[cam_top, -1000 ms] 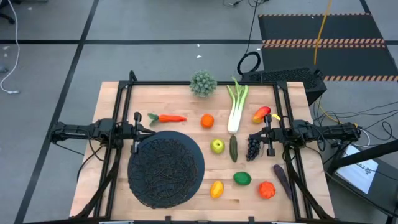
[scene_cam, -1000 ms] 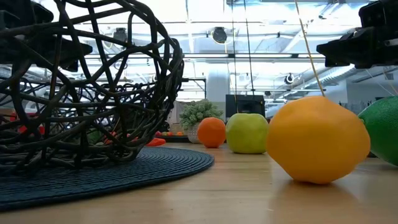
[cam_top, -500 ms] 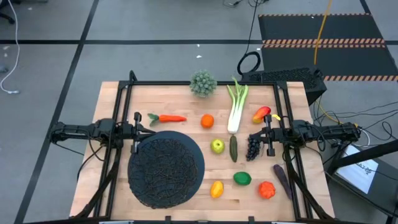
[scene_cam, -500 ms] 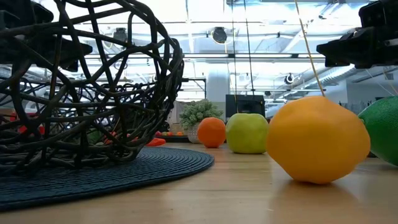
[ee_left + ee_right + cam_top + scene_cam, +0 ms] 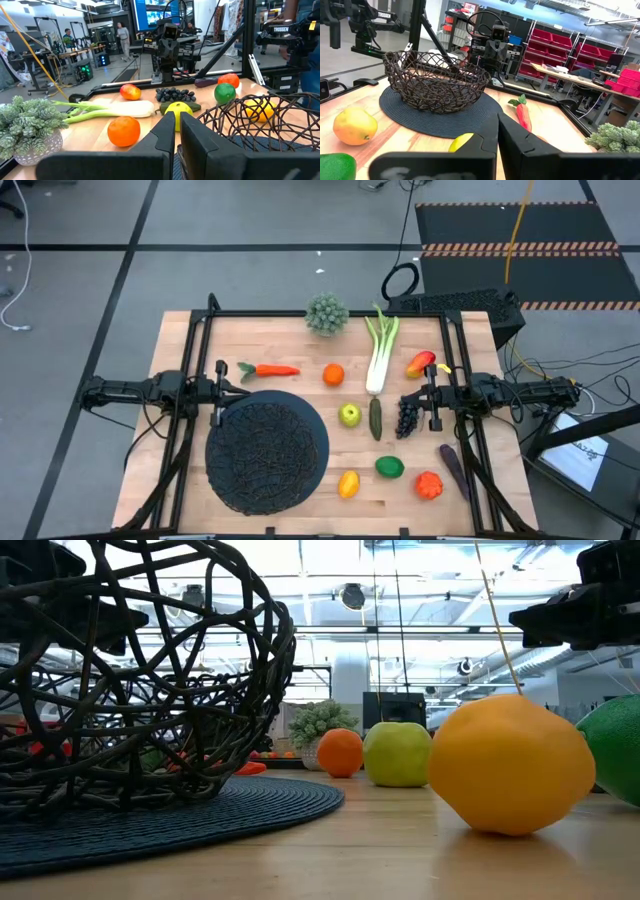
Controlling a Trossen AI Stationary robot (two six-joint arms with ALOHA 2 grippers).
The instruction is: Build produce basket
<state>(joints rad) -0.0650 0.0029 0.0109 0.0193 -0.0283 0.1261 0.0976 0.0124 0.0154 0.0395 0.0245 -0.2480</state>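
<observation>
One empty basket [image 5: 267,452], ten produce [image 5: 349,415] pieces right of it; left gripper [image 5: 219,393] and right gripper [image 5: 429,397] both closed, holding nothing

The basket [image 5: 267,448] is black open weave on a dark ribbed mat [image 5: 200,815]. Around the basket the produce runs bright — orange carrot [image 5: 272,369] with a green top, an orange [image 5: 333,374], pale green-white celery [image 5: 379,350], red-yellow mango [image 5: 420,363], green apple [image 5: 349,415], dark cucumber [image 5: 375,418], purple grapes [image 5: 407,416], yellow lemon [image 5: 348,483], green lime [image 5: 389,467], red tomato [image 5: 429,485]. The table [image 5: 180,345] is light wood.
</observation>
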